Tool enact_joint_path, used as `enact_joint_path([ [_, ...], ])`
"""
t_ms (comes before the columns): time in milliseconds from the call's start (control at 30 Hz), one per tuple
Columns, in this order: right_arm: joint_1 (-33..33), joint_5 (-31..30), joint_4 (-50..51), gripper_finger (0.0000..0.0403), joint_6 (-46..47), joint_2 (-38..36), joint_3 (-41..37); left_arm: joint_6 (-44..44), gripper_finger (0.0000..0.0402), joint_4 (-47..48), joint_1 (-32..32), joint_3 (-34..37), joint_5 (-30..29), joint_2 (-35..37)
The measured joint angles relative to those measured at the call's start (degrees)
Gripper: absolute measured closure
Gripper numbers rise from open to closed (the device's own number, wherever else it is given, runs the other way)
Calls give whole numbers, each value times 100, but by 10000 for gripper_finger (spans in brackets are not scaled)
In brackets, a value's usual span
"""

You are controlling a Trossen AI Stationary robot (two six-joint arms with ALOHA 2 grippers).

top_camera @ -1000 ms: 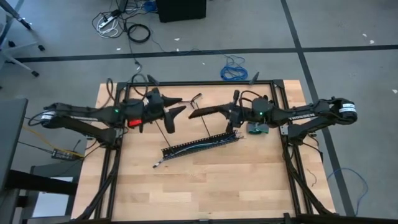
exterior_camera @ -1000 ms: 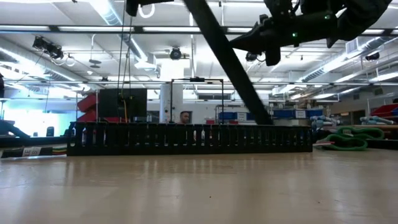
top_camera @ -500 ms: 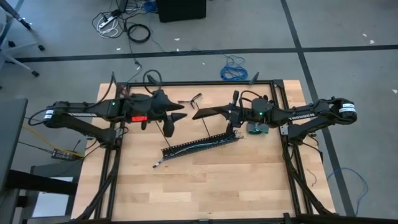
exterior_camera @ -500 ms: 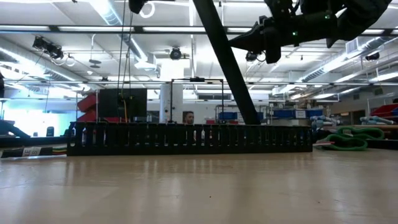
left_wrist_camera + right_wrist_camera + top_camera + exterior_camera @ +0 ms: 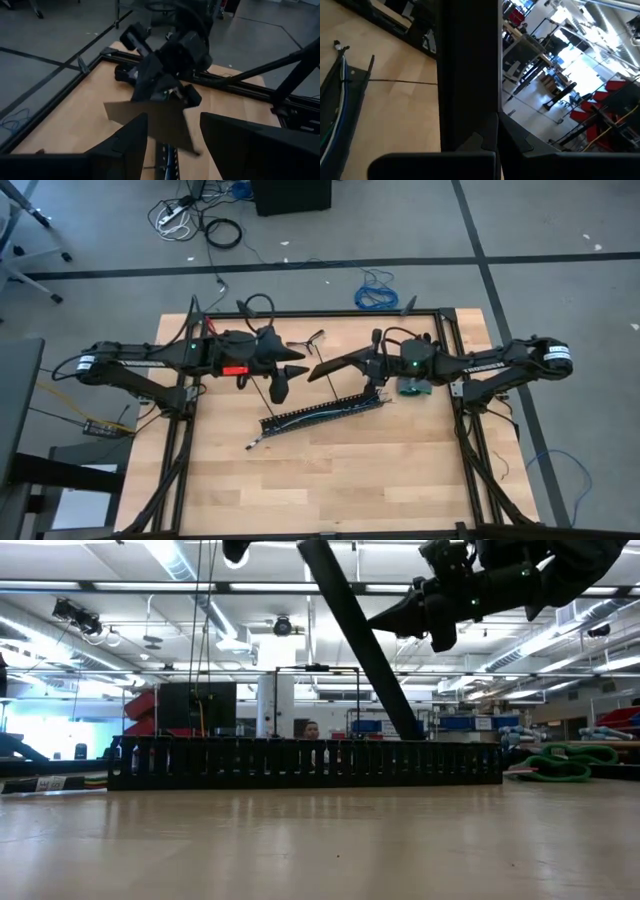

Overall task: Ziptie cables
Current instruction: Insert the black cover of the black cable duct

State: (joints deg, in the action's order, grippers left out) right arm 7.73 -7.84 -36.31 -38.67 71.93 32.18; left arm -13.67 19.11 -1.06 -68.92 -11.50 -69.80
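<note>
Thin grey and blue cables (image 5: 300, 420) lie along a wide black perforated strip (image 5: 325, 410) on the table's middle; the same cables (image 5: 334, 107) show in the right wrist view. Thin black zipties (image 5: 328, 392) (image 5: 400, 81) rest flat on the wood beside it. My right gripper (image 5: 372, 363), raised over the table, is shut on a flat dark strip (image 5: 335, 366) that sticks out toward my left gripper (image 5: 292, 372). That one hovers open, its fingers (image 5: 125, 145) on either side of the strip's free end (image 5: 180, 140), with no touch showing. My right gripper pinches the flat dark strip by one end (image 5: 470, 135) between its two fingers. The fingers lie about level, pointing toward the table's left, and run along the strip. The strip is lifted clear of the table, its free end (image 5: 314, 370) toward my left gripper.
A black frame (image 5: 300, 313) rims the wooden table. A small teal-grey thing (image 5: 413, 387) sits under the right arm, and a small forked piece (image 5: 310, 338) near the far edge. A blue coiled cable (image 5: 376, 292) lies on the floor beyond. The perforated strip (image 5: 300, 762) spans the low view.
My left gripper has moved toward the table's right, up to the held strip's free end, and has tipped up from pointing downward to nearer level. Its fingers have stayed apart. The right gripper has kept its place and its hold.
</note>
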Motion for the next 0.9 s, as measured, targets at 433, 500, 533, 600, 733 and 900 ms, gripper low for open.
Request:
enact_joint_path([
  [433, 65, -4, -432, 402, 10, 600, 5, 120, 225, 296, 70, -7, -200, -318],
  [500, 63, -51, -400, 402, 2, 584, 2, 22, 225, 399, 97, -5, -366, -340],
  [533, 63, -67, -428, 402, -8, 581, 2, -23, 225, 372, 111, -6, -451, -343],
  [600, 64, -147, -424, 402, -54, 546, 2, -187, 225, 483, 152, -7, -561, -333],
  [733, 68, -170, -453, 402, -104, 528, 2, -345, 225, 754, 192, -7, -692, -332],
  [900, 68, -177, -461, 402, -147, 528, 2, -408, 225, 831, 188, -7, -585, -332],
])
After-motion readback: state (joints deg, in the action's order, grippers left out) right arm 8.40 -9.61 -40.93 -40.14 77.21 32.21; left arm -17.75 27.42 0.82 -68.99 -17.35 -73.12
